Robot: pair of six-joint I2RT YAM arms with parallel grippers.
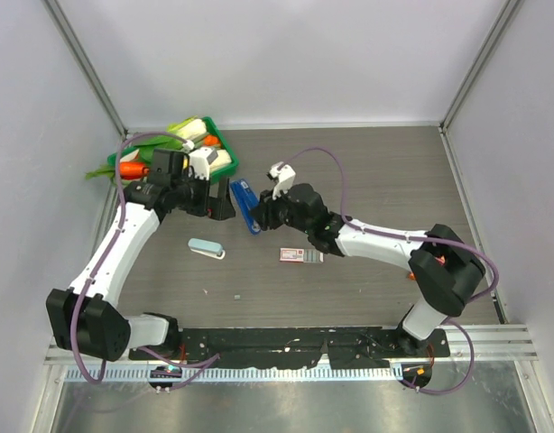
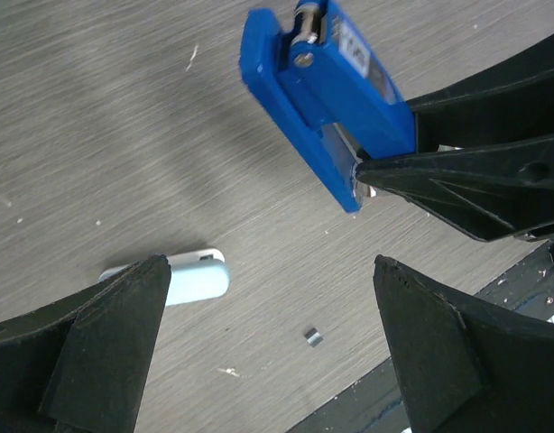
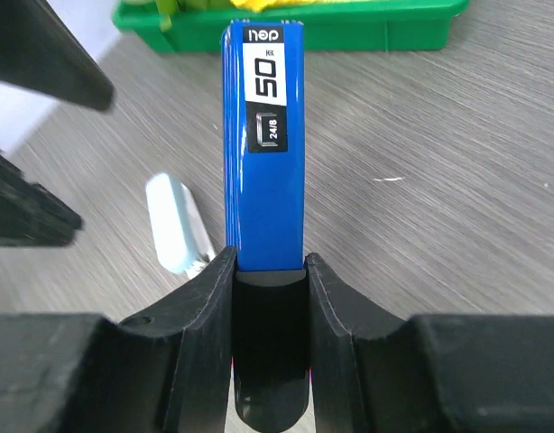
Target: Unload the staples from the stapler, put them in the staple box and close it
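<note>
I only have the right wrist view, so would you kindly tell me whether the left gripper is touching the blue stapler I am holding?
Observer: No. The left gripper is open, and the blue stapler sits beyond its fingertips, not between them.
Operator: Thank you. Is anything loose lying on the table out of my sight?
Observer: Yes, a tiny metal piece lies on the table, apart from everything else. It is too small to identify.
Operator: And is there anything near my arm?
Observer: A flat red-and-white box lies on the table just on the near side of the right arm.
</note>
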